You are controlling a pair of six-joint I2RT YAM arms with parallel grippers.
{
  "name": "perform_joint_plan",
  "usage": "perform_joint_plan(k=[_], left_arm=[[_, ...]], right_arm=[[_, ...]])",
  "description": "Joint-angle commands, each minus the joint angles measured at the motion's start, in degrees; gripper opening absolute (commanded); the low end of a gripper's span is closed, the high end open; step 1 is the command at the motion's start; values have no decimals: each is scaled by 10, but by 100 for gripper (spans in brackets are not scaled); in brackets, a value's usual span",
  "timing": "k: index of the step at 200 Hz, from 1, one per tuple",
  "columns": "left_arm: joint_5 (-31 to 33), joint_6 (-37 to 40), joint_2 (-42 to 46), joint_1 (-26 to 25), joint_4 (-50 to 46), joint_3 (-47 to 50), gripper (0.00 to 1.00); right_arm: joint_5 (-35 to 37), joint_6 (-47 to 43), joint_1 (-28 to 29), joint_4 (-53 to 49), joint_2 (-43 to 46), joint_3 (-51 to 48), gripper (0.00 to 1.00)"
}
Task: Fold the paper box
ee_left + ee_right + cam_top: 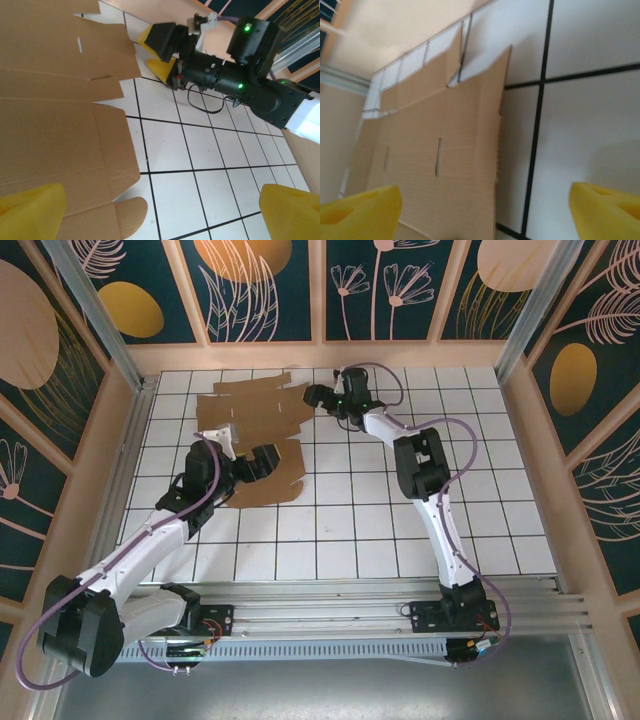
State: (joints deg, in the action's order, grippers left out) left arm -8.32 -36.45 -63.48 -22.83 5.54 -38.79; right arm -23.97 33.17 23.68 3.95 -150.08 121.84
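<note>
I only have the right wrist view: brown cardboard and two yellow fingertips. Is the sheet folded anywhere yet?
Observer: No. From above, the paper box lies spread out as one unfolded die-cut sheet.
Operator: What is the other claw doing?
Observer: The left claw hangs open over the sheet's near right part.
Operator: How does mine look from that side?
Observer: The right claw sits at the sheet's far right edge, jaws apart.

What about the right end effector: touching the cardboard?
Cannot tell: left wrist view puts the right end effector beside the edge of the paper box, contact unclear.
</note>
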Motion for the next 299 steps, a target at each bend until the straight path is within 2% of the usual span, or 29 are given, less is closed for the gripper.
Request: perform_joint_plan(k=[1, 20, 54, 69, 84, 111, 124, 141, 168, 179, 201, 209, 239, 254, 281, 299], left_arm=[[24, 9, 17, 2, -16, 5, 99], [31, 7, 17, 2, -13, 11, 99], [34, -1, 9, 2, -7, 12, 99], [36, -5, 7, 2, -8, 10, 99], [51, -12, 6, 3, -17, 5, 99], [94, -14, -7, 37, -76, -44, 99], [73, -3, -22, 74, -87, -73, 99], [45, 20, -53, 120, -91, -118, 99], [-22, 77, -139, 153, -115, -233, 99], [-94, 111, -183, 154, -122, -280, 99], [-291, 198, -272, 154, -138, -385, 99], [-333, 233, -299, 154, -149, -420, 99], [-346, 374, -390, 154, -207, -531, 99], [-385, 459, -430, 154, -240, -581, 99], [-418, 621, -501, 154, -316, -655, 99], [-443, 682, -546, 154, -375, -701, 99]], right_arm=[[-9, 11, 16, -29, -22, 26, 85], [-21, 12, 22, -23, -29, 20, 75], [-17, 29, 31, -12, -36, 20, 65], [-15, 35, 35, -7, -39, 26, 56], [-8, 34, 36, -14, -39, 38, 40], [6, 0, 31, -43, 2, 37, 0], [11, -23, 25, -35, 51, -6, 0], [-3, -49, 10, 12, 135, -108, 0], [-53, -98, -32, 79, 263, -272, 0], [-86, -126, -53, 90, 307, -324, 0], [-128, -206, -88, 81, 387, -409, 0], [-144, -228, -100, 80, 414, -435, 0], [-212, -309, -116, 65, 502, -504, 0], [-228, -352, -114, 43, 539, -524, 0], [-231, -379, -113, 34, 589, -547, 0], [-231, -383, -110, 34, 606, -551, 0]])
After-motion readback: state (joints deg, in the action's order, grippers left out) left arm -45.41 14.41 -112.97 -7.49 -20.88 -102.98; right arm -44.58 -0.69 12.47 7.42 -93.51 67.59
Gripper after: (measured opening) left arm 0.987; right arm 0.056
